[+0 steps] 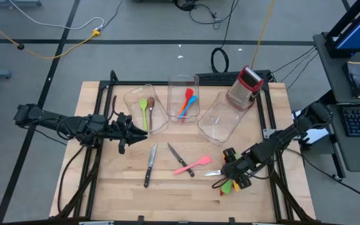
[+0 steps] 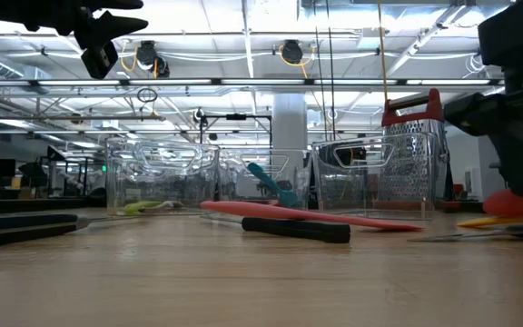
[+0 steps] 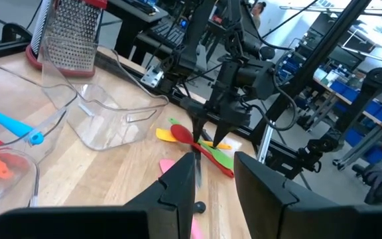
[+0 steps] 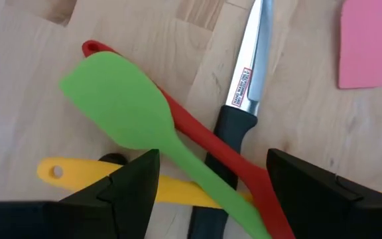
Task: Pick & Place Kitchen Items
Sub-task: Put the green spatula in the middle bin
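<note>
Near the counter's (image 1: 105, 187) front right corner, the right claw (image 4: 211, 176) stands released over a green spatula (image 4: 121, 109), red spoon (image 4: 207, 143) and knife (image 4: 241, 99); the left claw (image 1: 125, 132), partly spread and empty, hovers beside the bins (image 1: 158, 119).
</note>
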### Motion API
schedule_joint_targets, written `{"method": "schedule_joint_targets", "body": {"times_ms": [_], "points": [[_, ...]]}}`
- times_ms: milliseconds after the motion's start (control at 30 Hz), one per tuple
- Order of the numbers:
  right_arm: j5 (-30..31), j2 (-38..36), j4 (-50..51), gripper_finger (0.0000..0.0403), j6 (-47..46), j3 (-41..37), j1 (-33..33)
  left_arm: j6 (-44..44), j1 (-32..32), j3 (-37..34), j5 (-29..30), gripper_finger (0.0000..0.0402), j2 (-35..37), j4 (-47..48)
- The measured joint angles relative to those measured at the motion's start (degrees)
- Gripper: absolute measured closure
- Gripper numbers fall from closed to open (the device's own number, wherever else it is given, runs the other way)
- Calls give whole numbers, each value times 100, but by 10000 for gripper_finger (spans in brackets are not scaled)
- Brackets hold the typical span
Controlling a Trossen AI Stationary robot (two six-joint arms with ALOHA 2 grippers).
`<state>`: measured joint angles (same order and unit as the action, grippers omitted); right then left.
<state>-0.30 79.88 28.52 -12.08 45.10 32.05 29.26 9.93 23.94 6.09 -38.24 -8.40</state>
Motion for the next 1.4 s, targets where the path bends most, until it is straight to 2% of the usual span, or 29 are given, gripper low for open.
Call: {"method": "schedule_joint_targets", "body": {"times_ms": [300, 733, 1400], "points": [[7, 0, 0, 133, 231, -271, 134, 21, -2, 0, 5, 295, 0, 8], [15, 0, -7, 135, 427, -275, 181, 109, -28, 0, 186, 295, 0, 9], [21, 0, -136, 245, 424, -278, 181, 175, -28, 0, 201, 295, 0, 9]]}}
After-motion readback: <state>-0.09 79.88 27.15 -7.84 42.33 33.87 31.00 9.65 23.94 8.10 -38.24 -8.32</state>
